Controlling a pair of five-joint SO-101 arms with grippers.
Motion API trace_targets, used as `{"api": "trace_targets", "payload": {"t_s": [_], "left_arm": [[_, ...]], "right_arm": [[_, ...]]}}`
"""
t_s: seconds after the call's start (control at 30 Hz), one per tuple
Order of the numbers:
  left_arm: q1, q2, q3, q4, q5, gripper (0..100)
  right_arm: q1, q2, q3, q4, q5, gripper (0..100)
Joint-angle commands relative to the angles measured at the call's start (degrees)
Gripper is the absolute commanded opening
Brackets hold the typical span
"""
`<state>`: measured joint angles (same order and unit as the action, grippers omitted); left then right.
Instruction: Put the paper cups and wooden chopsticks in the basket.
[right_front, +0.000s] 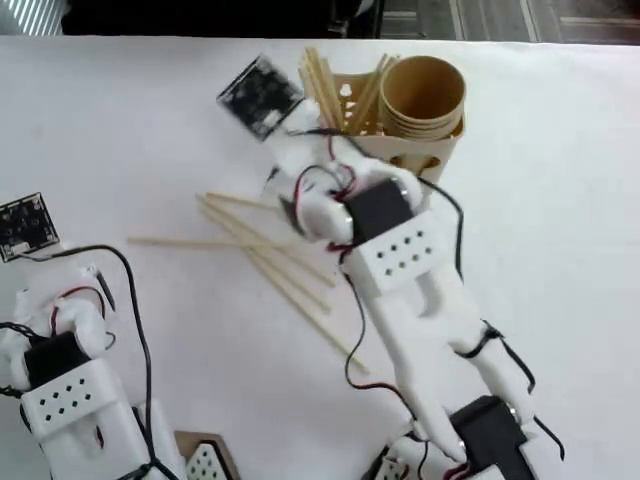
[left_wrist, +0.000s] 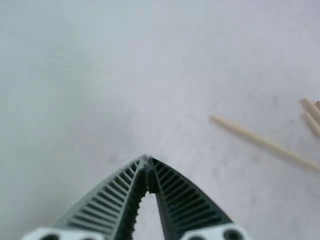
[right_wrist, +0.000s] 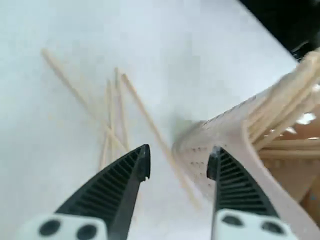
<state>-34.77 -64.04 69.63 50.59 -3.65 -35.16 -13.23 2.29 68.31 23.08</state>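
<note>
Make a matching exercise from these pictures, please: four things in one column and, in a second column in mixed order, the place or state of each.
Column 1
1. paper cups
2. loose chopsticks
3. left gripper
4. right gripper

Column 2
A. open, next to the basket
B. shut, above the table
C. stacked inside the basket
D. lying on the table

Pairs: 1-C, 2-D, 3-B, 4-A

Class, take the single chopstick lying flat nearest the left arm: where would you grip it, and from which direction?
Probably grip the chopstick near its free end, clear of the pile, coming straight down with the fingers of the left gripper across its length. It lies flat on the table, thin, so a sideways approach would likely just push it.
</note>
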Motion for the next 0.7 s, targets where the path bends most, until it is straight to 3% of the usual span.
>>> {"api": "trace_targets", "payload": {"t_s": [0.0,0.43,0.67], "left_arm": [[-0.4,-1.0,-0.3,-1.1,0.6,2],[-0.4,-1.0,-0.3,-1.1,0.4,2],[-0.4,-1.0,-0.2,-1.1,0.4,2]], "right_arm": [[-2.1,3.1,1.3,0.7,0.9,19.0],[-4.1,31.0,-8.5,-0.9,7.5,19.1],[-3.2,43.1,-19.8,5.1,12.7,19.1]]}}
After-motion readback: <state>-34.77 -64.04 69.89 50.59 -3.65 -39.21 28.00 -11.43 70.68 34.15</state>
